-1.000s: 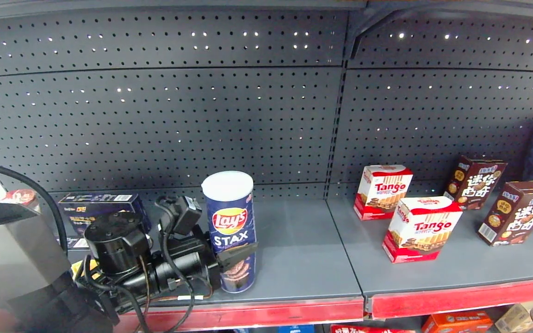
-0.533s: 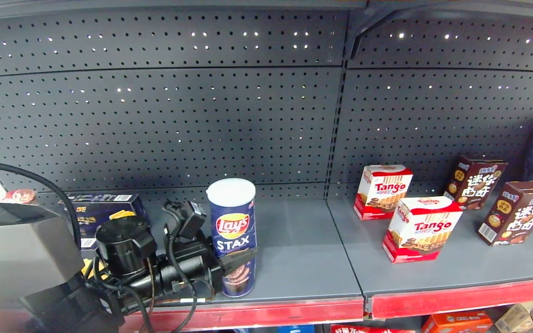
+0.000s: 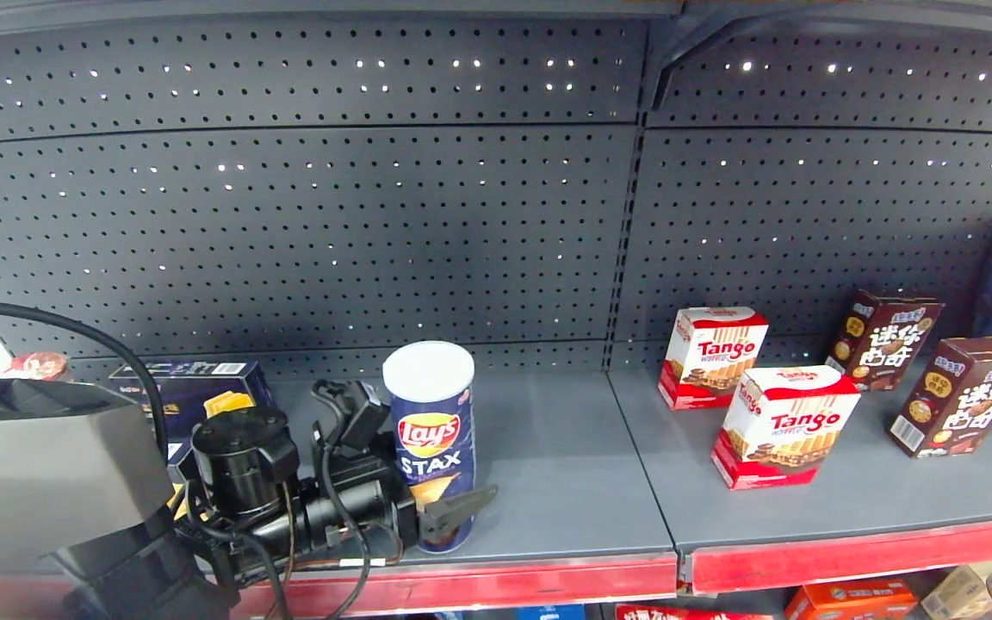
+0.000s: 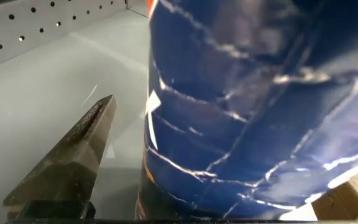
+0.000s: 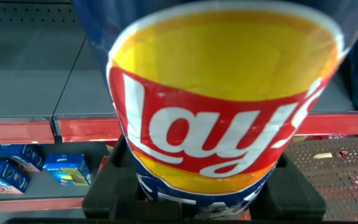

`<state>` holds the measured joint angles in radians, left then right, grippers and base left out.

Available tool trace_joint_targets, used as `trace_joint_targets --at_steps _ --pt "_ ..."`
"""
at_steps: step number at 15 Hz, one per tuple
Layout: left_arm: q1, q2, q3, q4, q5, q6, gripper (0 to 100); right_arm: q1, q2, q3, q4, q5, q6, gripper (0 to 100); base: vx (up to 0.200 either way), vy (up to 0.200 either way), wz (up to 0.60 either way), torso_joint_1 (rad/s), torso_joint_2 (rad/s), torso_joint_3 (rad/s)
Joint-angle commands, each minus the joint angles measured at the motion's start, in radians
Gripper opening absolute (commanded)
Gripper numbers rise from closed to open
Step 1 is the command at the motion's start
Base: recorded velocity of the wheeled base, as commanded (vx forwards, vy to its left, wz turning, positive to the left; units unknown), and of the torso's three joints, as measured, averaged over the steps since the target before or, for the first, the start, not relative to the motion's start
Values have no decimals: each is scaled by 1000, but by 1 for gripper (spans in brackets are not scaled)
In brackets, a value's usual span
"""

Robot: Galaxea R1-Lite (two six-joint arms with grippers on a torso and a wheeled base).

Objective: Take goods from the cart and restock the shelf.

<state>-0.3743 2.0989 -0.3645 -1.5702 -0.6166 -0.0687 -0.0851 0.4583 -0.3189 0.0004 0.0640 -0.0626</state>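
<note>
Head view: the left end effector (image 3: pixel 451 506) lies low at the front of the grey shelf (image 3: pixel 561 469), its fingers spread open on either side of a blue chips can (image 3: pixel 431 430). The can stands upright on the shelf between the fingers. The near finger (image 3: pixel 461 510) angles out in front of the can's base. In the left wrist view the far finger (image 4: pixel 82 146) stands apart from the can's wall (image 4: pixel 247 106), with bare shelf between them.

Behind the left end effector, towards the pegboard, lies a dark blue box (image 3: pixel 190 383). Well off to its right stand two red-and-white wafer boxes (image 3: pixel 713 355) (image 3: pixel 784 426), and beyond them two brown boxes (image 3: pixel 892 337) (image 3: pixel 961 394).

In the right wrist view the right end effector (image 5: pixel 204 202) grips a blue chips can (image 5: pixel 222 93), which sits in its black frame clear of any surface. Beyond it runs the shelf's red front edge (image 5: pixel 17 130), with small blue boxes (image 5: pixel 5 174) on a lower level.
</note>
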Motion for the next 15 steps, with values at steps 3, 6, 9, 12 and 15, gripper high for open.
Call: trace_joint_targets --at_steps 3,6,9,12,15 --pt "0 -14 15 -1 0 0 100 -1 0 0 0 0 0 0 0 0 0 0 0 0" --pt "8 -22 45 -1 1 14 100 -1 -3 0 0 0 0 0 0 0 0 0 0 0" --pt "52 -40 85 -1 -2 49 100 -1 -10 0 1 0 0 0 0 0 0 0 0 0" --pt "83 -77 122 -1 -6 50 100 -1 -12 1 1 0 0 0 0 0 0 0 0 0" --pt "123 -125 133 -1 -8 50 100 -1 -13 8 1 0 0 0 0 0 0 0 0 0"
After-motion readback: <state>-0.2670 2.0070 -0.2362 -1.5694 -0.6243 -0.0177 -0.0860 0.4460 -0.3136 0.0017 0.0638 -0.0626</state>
